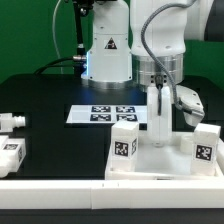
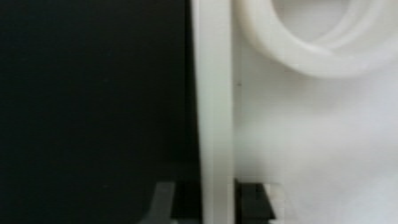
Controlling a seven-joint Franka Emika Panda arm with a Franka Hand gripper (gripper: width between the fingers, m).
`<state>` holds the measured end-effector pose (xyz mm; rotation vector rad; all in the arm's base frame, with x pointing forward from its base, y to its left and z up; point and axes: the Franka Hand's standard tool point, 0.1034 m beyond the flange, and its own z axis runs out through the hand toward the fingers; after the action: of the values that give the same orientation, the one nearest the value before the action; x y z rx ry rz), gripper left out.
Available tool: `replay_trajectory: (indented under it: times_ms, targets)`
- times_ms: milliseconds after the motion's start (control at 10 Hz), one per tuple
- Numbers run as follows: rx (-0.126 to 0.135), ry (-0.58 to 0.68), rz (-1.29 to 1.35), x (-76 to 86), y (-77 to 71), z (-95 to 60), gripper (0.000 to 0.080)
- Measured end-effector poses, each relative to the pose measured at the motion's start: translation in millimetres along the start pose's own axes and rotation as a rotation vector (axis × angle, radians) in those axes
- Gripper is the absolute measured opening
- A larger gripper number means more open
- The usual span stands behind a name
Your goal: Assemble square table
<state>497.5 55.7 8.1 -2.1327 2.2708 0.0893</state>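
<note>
Finding the square table top (image 1: 165, 162) lying on the near part of the black table (image 1: 60, 90), toward the exterior view's right. Bearing two short white pieces standing upright on it: the first leg (image 1: 124, 142) at its left corner and the second leg (image 1: 204, 146) at its right corner, each turning a black-and-white tag to the camera. Not being able to tell whether these two are fixed into sockets or only standing there.

Pointing straight down at the far edge of the top, between the two standing legs, the gripper (image 1: 160, 135). In the wrist view, pinching the raised rim (image 2: 214, 110) of the top (image 2: 320, 150): one dark finger (image 2: 169, 205) sitting close against one side of this thin white wall and the other finger close against the opposite side, so the jaws standing only as far apart as the rim is thick. Showing also a round socket (image 2: 329, 50) just beside the rim, on the inner surface of the top.

Lying loose well apart at the exterior view's left, the third leg (image 1: 10, 122) farther and the fourth leg (image 1: 10, 153) nearer. Resting flat near the middle of the table, beyond the top, the marker board (image 1: 110, 113). Running along the near edge, the long white bar (image 1: 60, 188).
</note>
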Motion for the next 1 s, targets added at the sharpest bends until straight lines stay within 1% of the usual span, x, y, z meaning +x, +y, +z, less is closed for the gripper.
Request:
replay_trajectory:
  times_ms: [100,200,300,400,500,800,900,1000]
  targets:
    - [0.001,0.001,-0.086,8.3,1.4,-3.7,0.0051]
    - [0.005,0.004,-0.16,19.5,2.7,-8.8,0.0047]
    - [0.003,0.006,-0.266,32.1,5.2,-12.7,0.0047]
    - [-0.012,0.009,-0.363,42.2,8.7,-13.5,0.0047]
    - [-0.023,0.015,-0.456,47.6,11.6,-12.1,0.0047]
    - [-0.022,0.021,-0.562,55.5,10.7,-12.4,0.0048]
    - [-0.025,0.026,-0.638,64.0,9.8,-13.2,0.0048]
    - [-0.038,0.03,-0.809,80.6,2.9,-17.8,0.0048]
